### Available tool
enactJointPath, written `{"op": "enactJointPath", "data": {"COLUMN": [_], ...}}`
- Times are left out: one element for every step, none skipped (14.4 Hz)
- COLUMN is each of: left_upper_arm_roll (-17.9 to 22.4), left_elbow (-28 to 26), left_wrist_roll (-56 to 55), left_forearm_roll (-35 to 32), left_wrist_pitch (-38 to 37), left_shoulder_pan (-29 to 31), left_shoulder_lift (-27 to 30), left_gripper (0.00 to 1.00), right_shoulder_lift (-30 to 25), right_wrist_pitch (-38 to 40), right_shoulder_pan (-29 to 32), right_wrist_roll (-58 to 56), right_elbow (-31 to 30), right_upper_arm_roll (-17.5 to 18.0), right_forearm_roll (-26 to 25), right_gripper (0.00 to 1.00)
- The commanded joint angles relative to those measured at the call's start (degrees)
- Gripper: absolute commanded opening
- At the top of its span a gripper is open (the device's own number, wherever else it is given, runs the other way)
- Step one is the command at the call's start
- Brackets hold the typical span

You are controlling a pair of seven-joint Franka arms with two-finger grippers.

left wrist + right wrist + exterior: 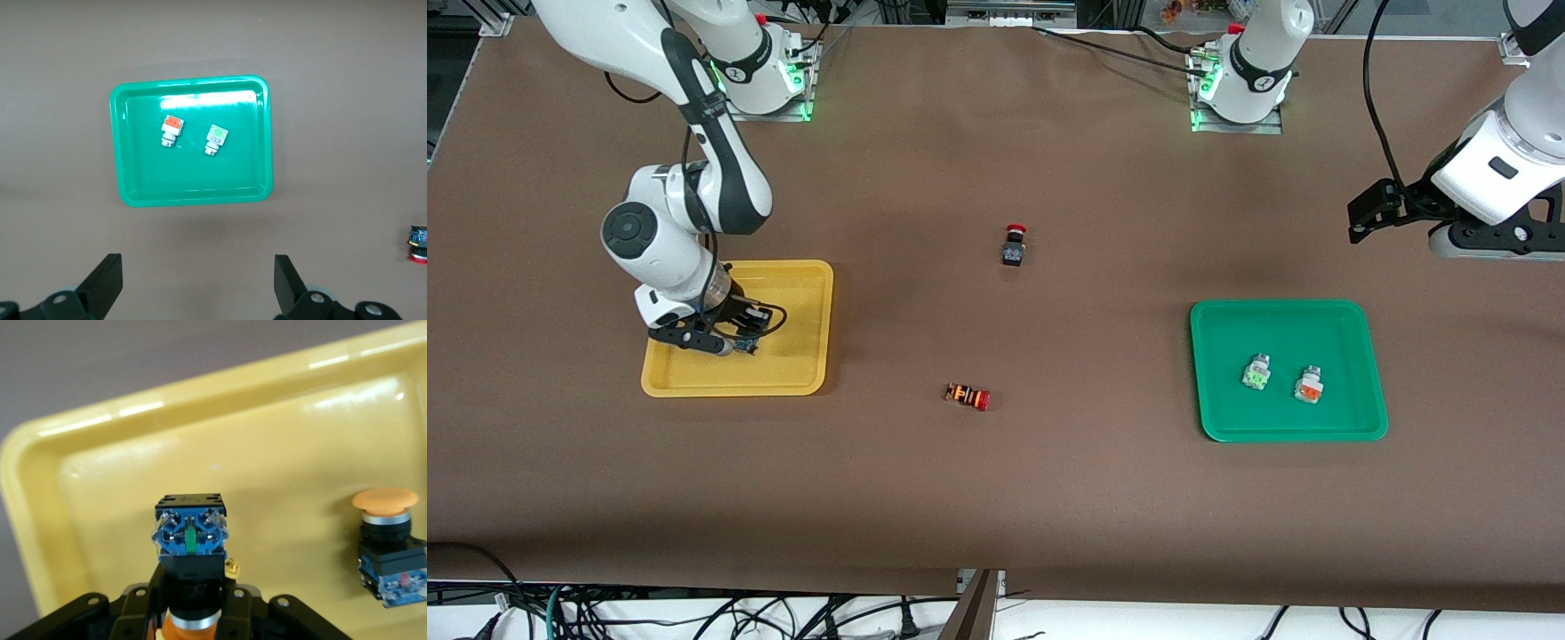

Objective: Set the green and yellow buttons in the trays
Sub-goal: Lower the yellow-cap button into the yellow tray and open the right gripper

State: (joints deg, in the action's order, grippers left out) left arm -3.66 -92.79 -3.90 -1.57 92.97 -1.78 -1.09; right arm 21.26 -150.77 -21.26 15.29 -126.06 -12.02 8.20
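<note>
My right gripper [740, 341] is down in the yellow tray [800, 320], shut on a black-bodied button [191, 547] with a yellow-orange cap; the jaws [193, 603] clamp its body. A second yellow-capped button [390, 547] stands in the same tray [280, 453] beside it, hidden by the arm in the front view. The green tray [1227, 373] holds two white-bodied buttons, one green-faced [1256, 372] and one orange-faced [1309, 383], also seen as the green-faced one [215, 139] and the orange-faced one [172, 130]. My left gripper [1368, 213] waits open and empty, high over bare table at the left arm's end.
A black switch with a red mushroom cap [1014, 244] stands mid-table. An orange-banded switch with a red cap [968, 396] lies nearer to the front camera, between the two trays. Brown table surface surrounds both trays.
</note>
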Motion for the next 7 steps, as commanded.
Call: {"op": "enactJointPath", "data": {"left_upper_arm_roll": [0.3, 0.3, 0.3, 0.4, 0.4, 0.4, 0.3], "left_elbow": [1.5, 1.5, 1.5, 1.5, 1.5, 1.5, 1.5], "left_wrist_roll": [-0.1, -0.1, -0.1, -0.1, -0.1, -0.1, -0.1], "left_forearm_roll": [0.7, 0.7, 0.7, 0.7, 0.7, 0.7, 0.7], "left_wrist_pitch": [-1.4, -1.4, -1.4, -1.4, -1.4, -1.4, -1.4], "left_shoulder_pan": [-0.5, -0.5, -0.5, -0.5, -0.5, -0.5, -0.5], "left_shoulder_lift": [-0.4, -0.4, -0.4, -0.4, -0.4, -0.4, -0.4], "left_gripper": [1.0, 1.0, 1.0, 1.0, 1.0, 1.0, 1.0], "right_shoulder_lift": [-1.0, -1.3, -1.5, -1.6, -1.7, -1.8, -1.4], "right_wrist_pitch": [-2.5, -2.5, -2.2, -1.4, 0.9, 5.0, 9.9], "right_shoulder_pan": [-0.2, -0.1, -0.1, -0.1, -0.1, -0.1, 0.0], "right_wrist_roll": [-3.9, -4.2, -4.7, -4.7, -4.7, -4.8, -5.5], "right_elbow": [-1.7, -1.4, -0.2, 0.8, 2.6, 5.1, 8.6], "right_upper_arm_roll": [0.0, -0.1, -0.7, -1.0, -1.4, -2.4, -3.4], "right_forearm_roll": [1.3, 1.4, 1.3, 1.3, 1.3, 1.0, 0.9], "right_gripper": [0.91, 1.0, 1.0, 1.0, 1.0, 1.0, 1.0]}}
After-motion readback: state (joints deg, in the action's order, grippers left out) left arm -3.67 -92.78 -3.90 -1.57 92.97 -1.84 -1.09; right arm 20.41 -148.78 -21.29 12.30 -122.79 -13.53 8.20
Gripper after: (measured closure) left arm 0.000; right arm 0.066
